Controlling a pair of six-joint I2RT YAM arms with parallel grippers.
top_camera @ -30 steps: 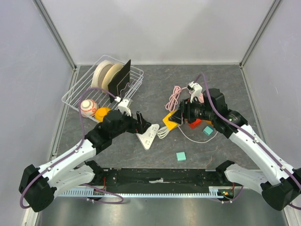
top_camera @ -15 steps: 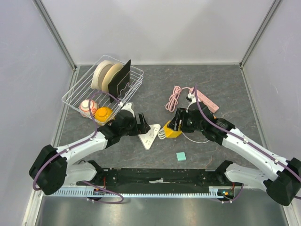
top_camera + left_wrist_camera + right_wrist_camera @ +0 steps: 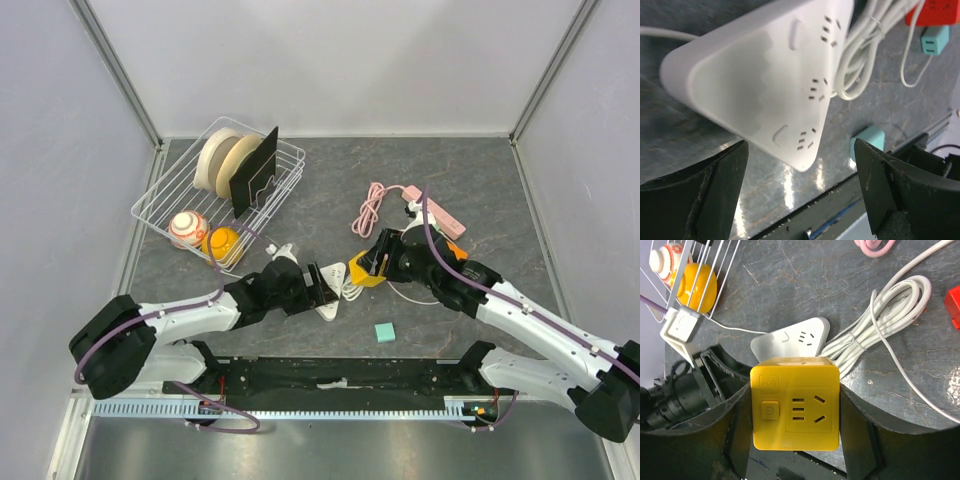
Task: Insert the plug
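My right jaws clench the yellow socket cube [image 3: 794, 405] by its sides; my left jaws hang released, the white power strip [image 3: 760, 75] lying between them.

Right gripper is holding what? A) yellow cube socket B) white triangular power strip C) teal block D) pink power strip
A: in the right wrist view the yellow cube socket sits clamped between the two fingers of the right gripper, while the white triangular power strip lies free on the table behind it.
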